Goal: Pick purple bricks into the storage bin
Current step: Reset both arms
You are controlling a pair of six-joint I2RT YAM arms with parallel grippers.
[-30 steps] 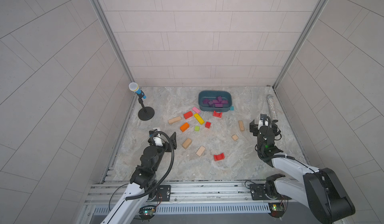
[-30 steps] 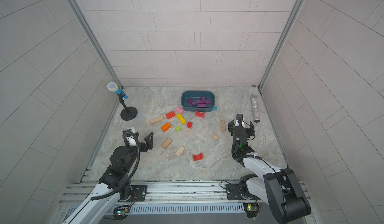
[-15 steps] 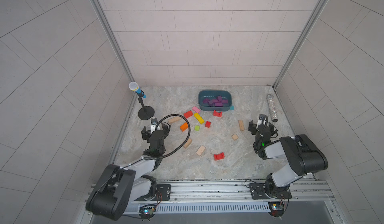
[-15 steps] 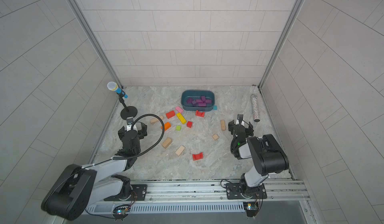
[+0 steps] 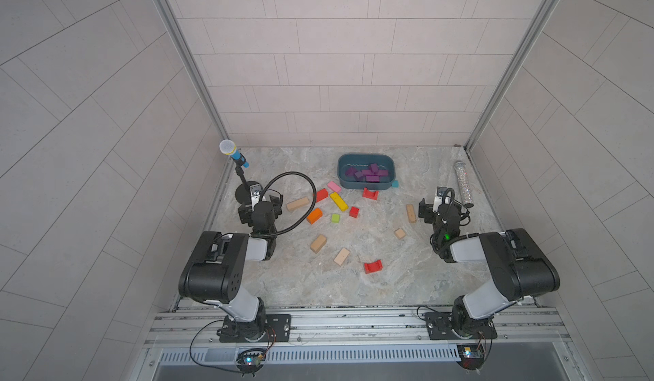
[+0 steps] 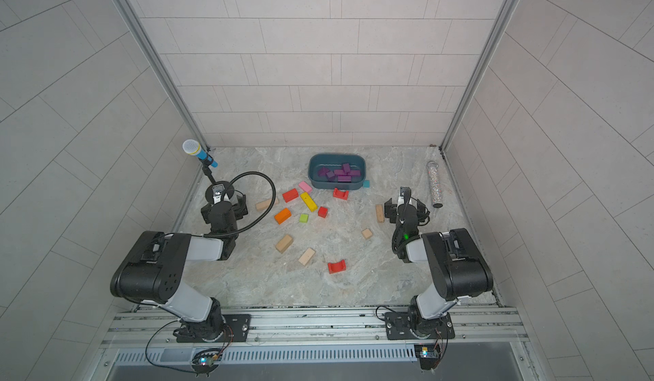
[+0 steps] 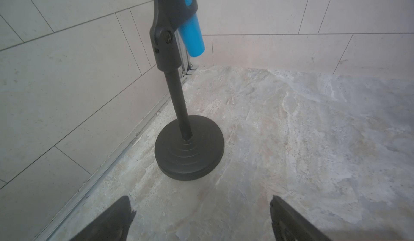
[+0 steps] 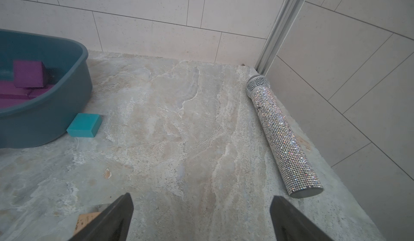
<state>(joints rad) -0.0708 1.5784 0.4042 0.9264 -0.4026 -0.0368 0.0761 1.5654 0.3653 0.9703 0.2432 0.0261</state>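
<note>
Both arms folded, elbows risen; left gripper (image 7: 200, 206), right gripper (image 8: 201, 203) spread wide, empty; purple bricks (image 5: 371, 174) inside storage bin (image 5: 354, 184).

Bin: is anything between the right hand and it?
Only a teal block, lying by the bin's outer wall on the side toward the open right hand. Nothing else visible stands between them.
</note>
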